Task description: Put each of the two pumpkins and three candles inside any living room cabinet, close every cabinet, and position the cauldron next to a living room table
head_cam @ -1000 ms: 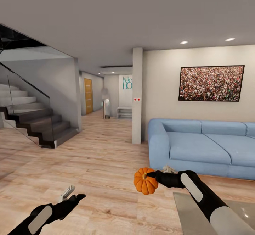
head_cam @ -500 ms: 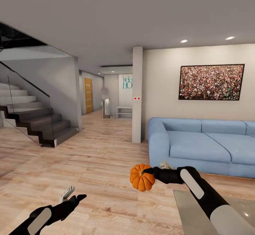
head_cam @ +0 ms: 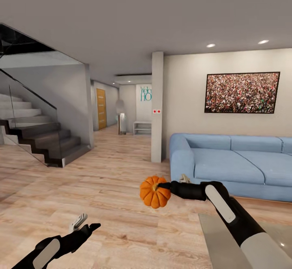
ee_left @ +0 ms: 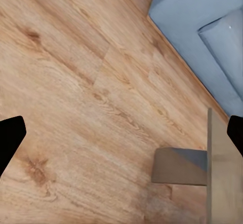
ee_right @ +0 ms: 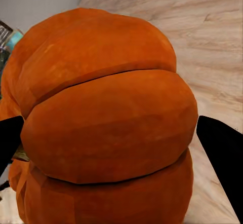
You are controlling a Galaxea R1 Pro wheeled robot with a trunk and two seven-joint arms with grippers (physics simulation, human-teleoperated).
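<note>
The right tool [head_cam: 162, 186] is clamped on a bright-orange ribbed pumpkin [head_cam: 154, 192], which is held in the air over the wood floor [head_cam: 113, 171], just in front of the near left corner of the blue sofa [head_cam: 227, 165]. In the right wrist view the pumpkin [ee_right: 106, 127] is seen pressed between the two dark fingertips [ee_right: 223, 158], one at each side.

The left tool [head_cam: 83, 225] is held low at the near left — its fingers are spread wide with nothing between them. In the left wrist view its dark fingertips [ee_left: 10, 140] sit at opposite edges, with bare floor planks [ee_left: 76, 92], a corner of the sofa [ee_left: 202, 26] and an angled slab leg of the low table seen below.

At the near right, beneath the right arm, a corner of the grey glassy low table is seen. Further out stand a white pillar [head_cam: 157, 106] and a staircase [head_cam: 36, 135] at the left. On the far hallway wall, teal lettering [head_cam: 145, 94] is partly hidden by the pillar; "We" and "HO" can be read. A framed crowd picture [head_cam: 242, 93] hangs above the sofa.
</note>
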